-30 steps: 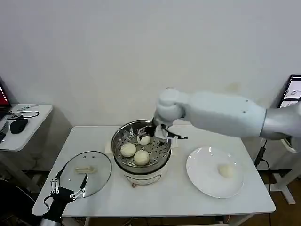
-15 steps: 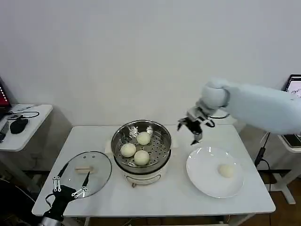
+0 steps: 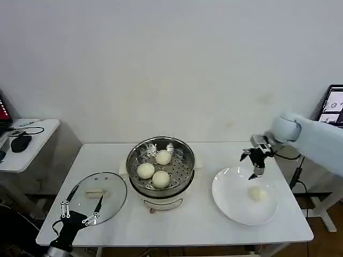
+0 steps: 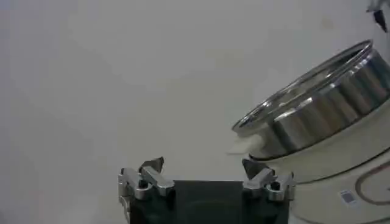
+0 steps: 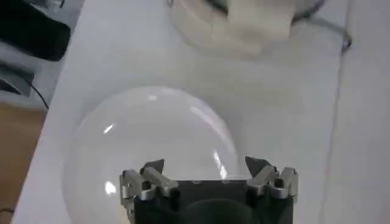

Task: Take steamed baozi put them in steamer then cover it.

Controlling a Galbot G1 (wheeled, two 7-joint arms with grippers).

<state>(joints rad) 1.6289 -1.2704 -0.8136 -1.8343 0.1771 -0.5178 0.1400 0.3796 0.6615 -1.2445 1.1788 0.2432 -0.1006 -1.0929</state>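
On the counter (image 3: 198,225), with three buns already in the steamer (image 3: 161,160), the right gripper (image 3: 255,162), spread wide and empty above the white plate (image 3: 230,201), should descend squarely over the last baozi (image 3: 258,194).

The steamer (image 3: 161,168) sits mid-surface (image 3: 198,225) with three baozi (image 3: 161,179) in it; the cover (image 3: 98,197) lies to its left; a plate (image 3: 236,206) lies to its right, bearing a fourth baozi (image 3: 258,194); the right gripper (image 3: 254,163) hangs above the plate's rear edge; the left gripper (image 3: 80,212) hangs over the cover's near edge.
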